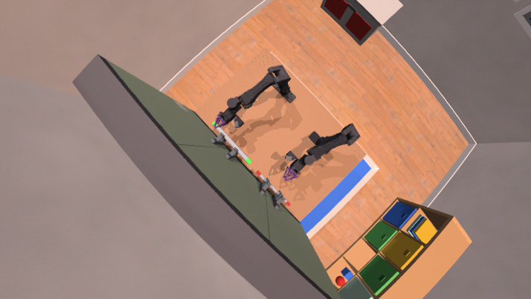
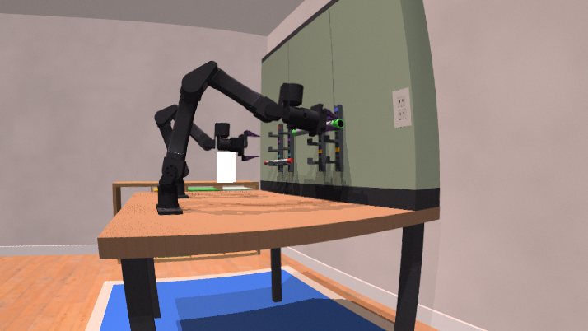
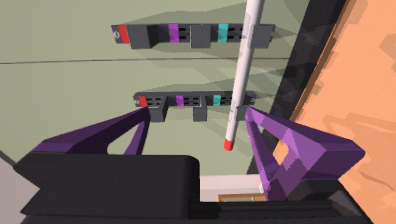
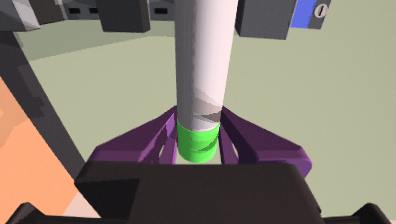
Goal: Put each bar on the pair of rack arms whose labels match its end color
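2 black arms (image 1: pixel 256 91) (image 1: pixel 327 146), green-ended bar (image 1: pixel 233 144), red-ended bar (image 1: pixel 273 187), blue strip (image 1: pixel 336 197)

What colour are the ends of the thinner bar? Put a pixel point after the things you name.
Red: the thinner bar's (image 1: pixel 272 188) (image 2: pixel 278 161) (image 3: pixel 243 75) ends show best in the exterior view.
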